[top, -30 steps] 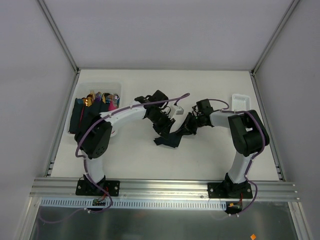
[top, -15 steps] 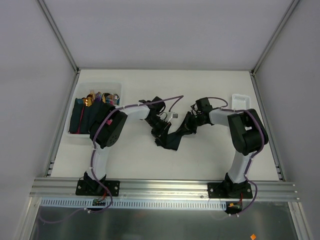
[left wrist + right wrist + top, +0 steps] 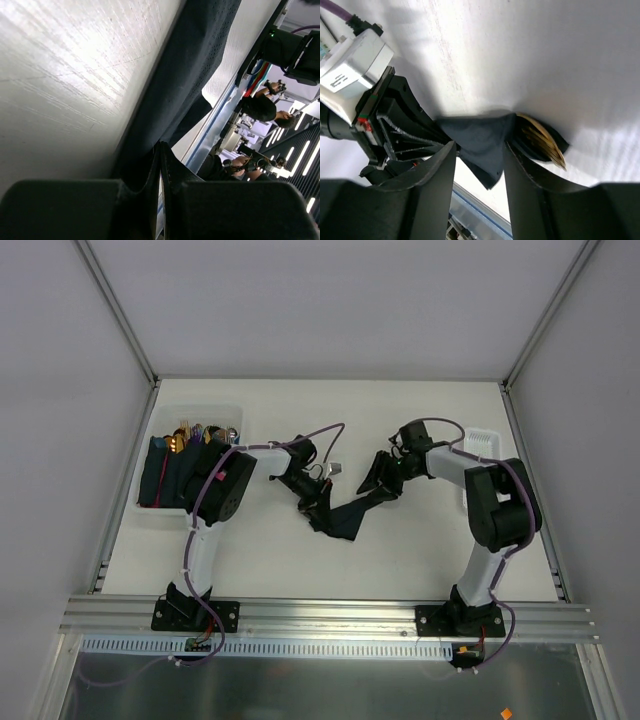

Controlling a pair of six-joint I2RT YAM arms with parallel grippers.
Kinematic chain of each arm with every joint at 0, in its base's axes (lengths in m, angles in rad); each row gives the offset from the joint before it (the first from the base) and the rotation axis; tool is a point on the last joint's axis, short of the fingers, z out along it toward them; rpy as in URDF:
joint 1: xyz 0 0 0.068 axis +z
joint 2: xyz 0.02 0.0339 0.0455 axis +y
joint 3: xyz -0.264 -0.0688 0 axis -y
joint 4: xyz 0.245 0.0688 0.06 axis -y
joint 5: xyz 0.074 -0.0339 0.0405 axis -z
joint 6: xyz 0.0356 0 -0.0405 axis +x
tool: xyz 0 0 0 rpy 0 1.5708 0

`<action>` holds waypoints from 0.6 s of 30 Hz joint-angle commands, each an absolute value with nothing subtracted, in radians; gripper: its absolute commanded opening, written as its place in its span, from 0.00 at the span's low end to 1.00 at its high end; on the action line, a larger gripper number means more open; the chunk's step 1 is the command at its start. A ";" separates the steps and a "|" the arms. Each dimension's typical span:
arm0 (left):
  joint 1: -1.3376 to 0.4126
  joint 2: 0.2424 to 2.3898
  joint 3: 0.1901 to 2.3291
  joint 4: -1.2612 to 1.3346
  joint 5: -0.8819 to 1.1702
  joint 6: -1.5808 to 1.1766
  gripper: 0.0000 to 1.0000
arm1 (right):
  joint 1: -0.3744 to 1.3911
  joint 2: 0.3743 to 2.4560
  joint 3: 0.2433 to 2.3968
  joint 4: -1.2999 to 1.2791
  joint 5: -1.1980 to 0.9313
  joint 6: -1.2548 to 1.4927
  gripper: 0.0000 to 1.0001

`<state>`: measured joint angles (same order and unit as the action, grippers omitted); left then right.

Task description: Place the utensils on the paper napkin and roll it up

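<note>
The paper napkin [image 3: 350, 515] lies as a dark, loosely rolled bundle, slanting across the middle of the table. In the right wrist view, the gold heads of the utensils [image 3: 545, 140] stick out of the napkin's [image 3: 482, 140] fold. My right gripper [image 3: 381, 480] is at the bundle's upper right end. It stands open, and its fingers [image 3: 527, 175] straddle a flap of the paper without pinching it. My left gripper [image 3: 318, 502] is at the lower left end. It is shut, and its tips [image 3: 160, 147] rest against the napkin's [image 3: 190, 75] edge. No paper shows between them.
A white bin [image 3: 160, 515] at the far left holds folded dark napkins and more cutlery [image 3: 205, 435]. A small white tray [image 3: 481, 440] sits at the back right, beside the right arm. The table's near rail [image 3: 330, 615] runs along the front.
My right gripper has opened, letting go of the napkin's end, and has drawn back a little. My left gripper has closed fully, and its arm has swung lower over the table.
</note>
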<state>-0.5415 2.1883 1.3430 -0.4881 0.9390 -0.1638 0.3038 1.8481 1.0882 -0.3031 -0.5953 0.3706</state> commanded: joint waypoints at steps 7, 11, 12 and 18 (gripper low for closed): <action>-0.509 2.241 1.296 -0.416 0.773 -0.210 0.01 | 0.331 1.692 1.114 -0.321 -0.610 0.360 0.38; -0.505 2.243 1.299 -0.407 0.776 -0.238 0.01 | 0.363 1.744 1.109 -0.282 -0.679 0.411 0.31; -0.502 2.246 1.299 -0.407 0.778 -0.242 0.01 | 0.370 1.770 1.101 -0.281 -0.683 0.413 0.28; -0.477 2.252 1.293 -0.382 0.792 -0.270 0.01 | 0.397 1.815 1.045 -0.270 -0.667 0.391 0.28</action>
